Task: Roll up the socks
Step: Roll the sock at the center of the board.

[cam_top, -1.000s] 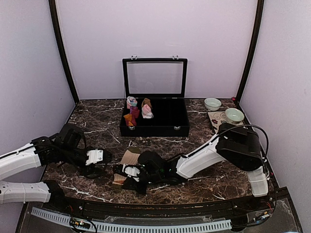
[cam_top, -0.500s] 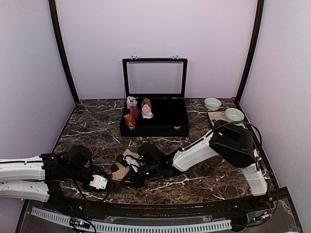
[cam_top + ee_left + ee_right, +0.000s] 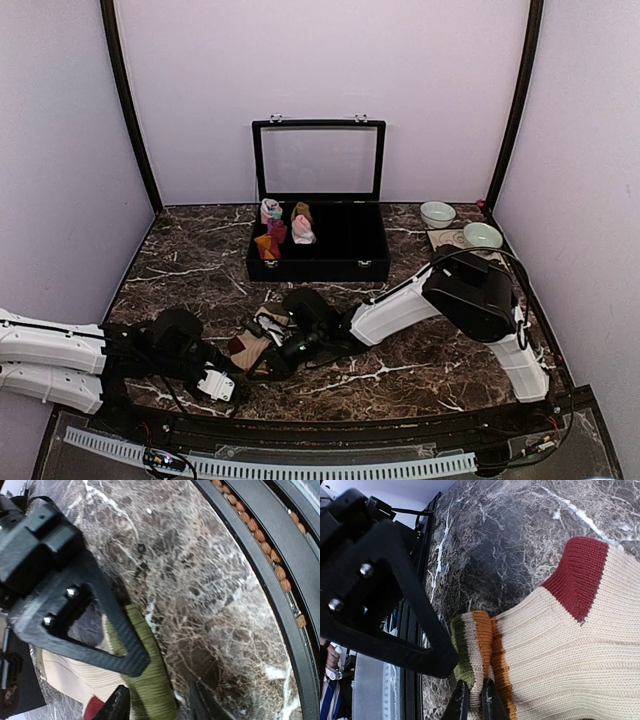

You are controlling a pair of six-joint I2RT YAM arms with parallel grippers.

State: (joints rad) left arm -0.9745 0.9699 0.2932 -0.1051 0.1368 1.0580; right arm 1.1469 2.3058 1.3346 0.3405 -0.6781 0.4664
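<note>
The striped sock (image 3: 243,350) lies near the table's front, left of centre: cream ribbed body, red heel (image 3: 577,575), orange and olive end (image 3: 470,650). My right gripper (image 3: 268,350) reaches across to it, and its fingertips (image 3: 473,705) are pinched shut on the folded olive-cream-orange end. My left gripper (image 3: 218,386) sits low by the front edge, just left of the sock. It is open (image 3: 160,707), with the olive toe (image 3: 145,680) lying beside its left finger (image 3: 119,706). No long pink sock is in view.
A black open-lidded box (image 3: 318,262) at the back centre holds several small rolled bundles. Two pale bowls (image 3: 437,213) (image 3: 482,236) and a patterned mat (image 3: 450,245) sit at the back right. The table's black front rail (image 3: 260,560) runs close to my left gripper.
My left arm has drawn back from beside the sock to the near-left front edge. My right gripper has shifted slightly away from the front edge, still on the sock's end.
</note>
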